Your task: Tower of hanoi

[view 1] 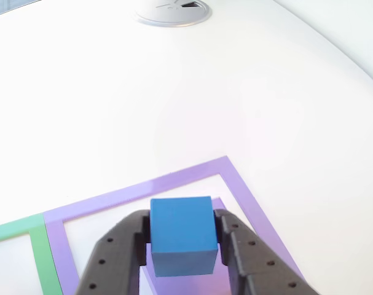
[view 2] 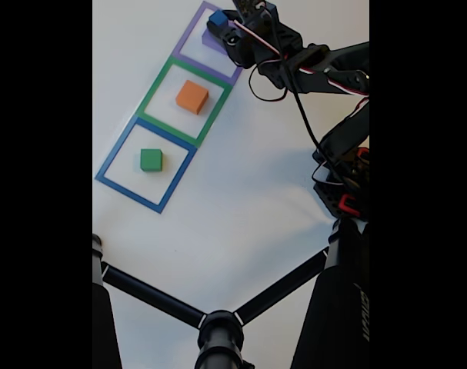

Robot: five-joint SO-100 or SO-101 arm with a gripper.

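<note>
Smallest cube (view 1: 181,233) between claw (view 1: 184,246) fingers

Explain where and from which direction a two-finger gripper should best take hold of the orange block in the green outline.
Probably from straight above, closing on two opposite flat side faces of the orange block. In the fixed view it lies flat and alone inside the green outline, with bare table around every side, so either pair of parallel faces should be reachable.
</note>
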